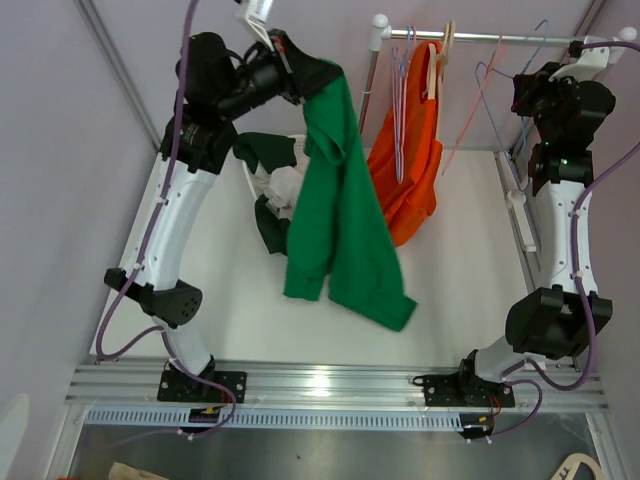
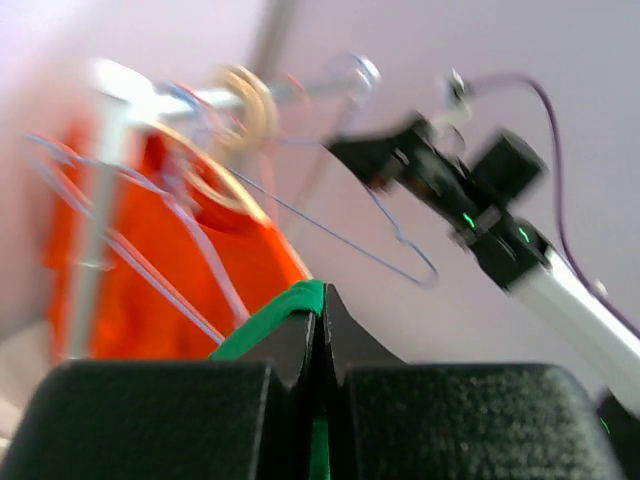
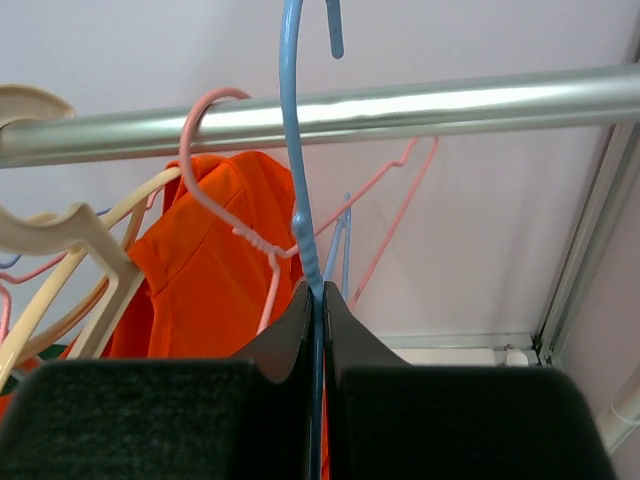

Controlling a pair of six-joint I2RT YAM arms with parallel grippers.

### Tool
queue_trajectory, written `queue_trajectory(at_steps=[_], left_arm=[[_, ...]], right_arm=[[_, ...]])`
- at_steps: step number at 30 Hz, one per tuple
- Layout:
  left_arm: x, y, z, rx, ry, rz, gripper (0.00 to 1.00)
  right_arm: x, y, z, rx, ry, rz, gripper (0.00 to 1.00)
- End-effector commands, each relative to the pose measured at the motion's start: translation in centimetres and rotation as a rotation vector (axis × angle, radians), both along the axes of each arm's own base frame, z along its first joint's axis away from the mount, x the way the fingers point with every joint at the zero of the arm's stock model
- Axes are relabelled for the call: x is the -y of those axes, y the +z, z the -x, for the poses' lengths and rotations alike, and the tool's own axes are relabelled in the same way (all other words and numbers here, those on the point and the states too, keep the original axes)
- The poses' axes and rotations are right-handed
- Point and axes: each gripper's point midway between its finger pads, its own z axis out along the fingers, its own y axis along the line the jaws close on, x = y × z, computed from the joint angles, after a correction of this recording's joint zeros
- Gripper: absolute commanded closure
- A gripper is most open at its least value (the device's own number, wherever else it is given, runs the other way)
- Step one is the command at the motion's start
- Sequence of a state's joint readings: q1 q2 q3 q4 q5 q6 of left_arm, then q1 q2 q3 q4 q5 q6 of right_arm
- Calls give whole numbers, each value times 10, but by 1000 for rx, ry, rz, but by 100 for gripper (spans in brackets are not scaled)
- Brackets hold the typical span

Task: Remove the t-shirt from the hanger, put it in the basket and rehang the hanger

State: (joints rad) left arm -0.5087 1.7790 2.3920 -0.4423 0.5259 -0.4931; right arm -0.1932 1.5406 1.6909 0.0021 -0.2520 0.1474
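two grippers loaded. left gripper point(image 1: 285, 62), 12 o'clock, clamped on green t-shirt point(image 1: 340, 200), which hangs free toward table point(image 1: 470, 290) centre. right gripper point(image 3: 315, 305), 2 o'clock, pinches blue hanger point(image 3: 292, 150) by rail point(image 3: 450, 100). step: separation apparently complete; next, lower and release shirt.

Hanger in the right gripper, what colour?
Blue. The hanger shows best in the right wrist view.

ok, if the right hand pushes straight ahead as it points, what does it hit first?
Probably the pink hanger, just left of the blue hanger it grips; rail sits higher. Depth unclear.
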Motion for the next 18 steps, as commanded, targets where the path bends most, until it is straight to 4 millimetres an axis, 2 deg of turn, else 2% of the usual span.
queue_trajectory(at_steps=[1,2,3,4,5,6,7,8,9,12,13,15,16,17,18], left_arm=[[-33,39,-38,81,89,164,99],[-41,53,-47,152,126,211,99],[-53,50,-68,166,186,229,99],[-60,55,-78,203,219,252,99],[-68,72,-80,270,244,288,99],[-71,57,-109,263,277,279,99],[-80,87,-97,353,282,313,99],[-81,85,-107,366,288,315,99],[-82,75,-125,367,300,312,99],[-89,84,-130,465,327,368,99],[-93,77,-143,472,373,377,99],[-99,78,-151,515,415,396,99],[-101,63,-173,489,467,377,99],[-104,55,-182,474,487,366,99],[-104,36,-196,418,501,342,99]], right_arm=[[-2,40,-3,109,43,19,100],[-2,38,-7,104,48,15,100],[-2,33,-13,95,54,8,100],[-3,36,-14,100,62,8,100],[-5,37,-15,104,72,8,100],[-4,32,-20,95,77,2,100],[-6,32,-21,95,87,1,100],[-6,30,-23,92,90,-1,100],[-7,26,-26,84,94,-2,100],[-9,18,-31,65,115,-9,100],[-12,16,-32,60,126,-12,100],[-15,10,-34,52,136,-19,100],[-16,8,-36,48,137,-19,100],[-20,5,-37,42,142,-21,100],[-20,4,-37,41,139,-24,100]])
